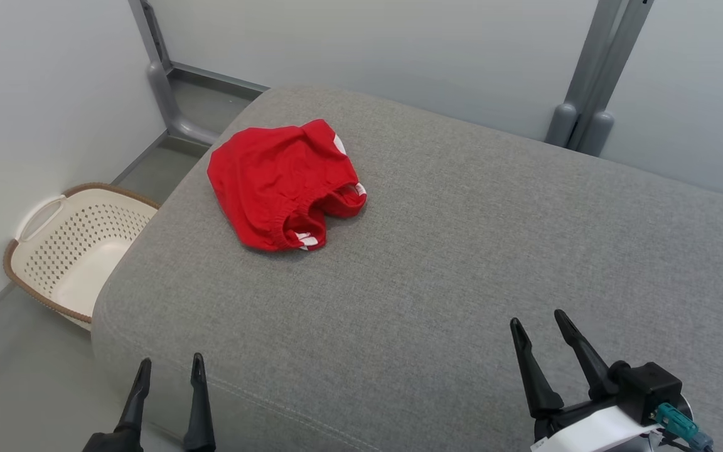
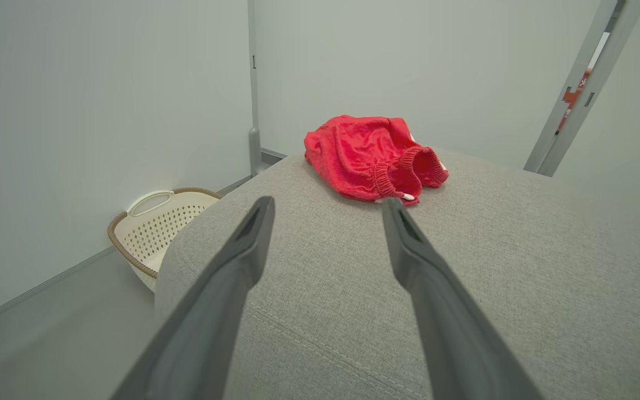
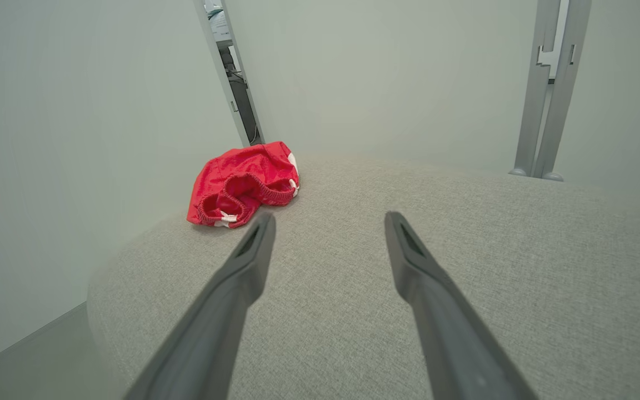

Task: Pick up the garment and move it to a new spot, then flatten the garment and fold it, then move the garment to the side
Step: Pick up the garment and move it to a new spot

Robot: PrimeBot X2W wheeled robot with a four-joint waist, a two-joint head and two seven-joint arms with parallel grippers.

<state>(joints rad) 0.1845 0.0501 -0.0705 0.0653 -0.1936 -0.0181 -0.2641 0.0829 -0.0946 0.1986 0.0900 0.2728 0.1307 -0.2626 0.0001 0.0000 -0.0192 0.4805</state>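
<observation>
We note the left gripper [image 1: 171, 359] first: both dark fingers [image 2: 242, 261] spread wide and holding nothing, tips over the near left corner of the grey cushion [image 1: 437, 263], at its rounded edge. Its wrist view has bare fabric between the fingers, and a seam [image 2: 325, 344] crossing below them

The right gripper [image 1: 537, 317] is likewise wide apart and empty, poised over the near right part of the cushion. We cannot tell whether its tips touch the fabric. A white label [image 1: 594, 433] and a teal connector [image 1: 681, 424] sit at its wrist

The garment [image 1: 283, 185] is red with white trim, and lies crumpled on the far left part of the cushion, well apart from both grippers. Its elastic-gathered openings gape toward the near side

Further out, we see a cream perforated basket [image 1: 101, 235] with a brown woven rim on the floor [image 1: 22, 376], just beside the cushion's left edge. Pale wall panels [image 1: 399, 44] stand behind, joined by grey posts [image 1: 590, 81]
</observation>
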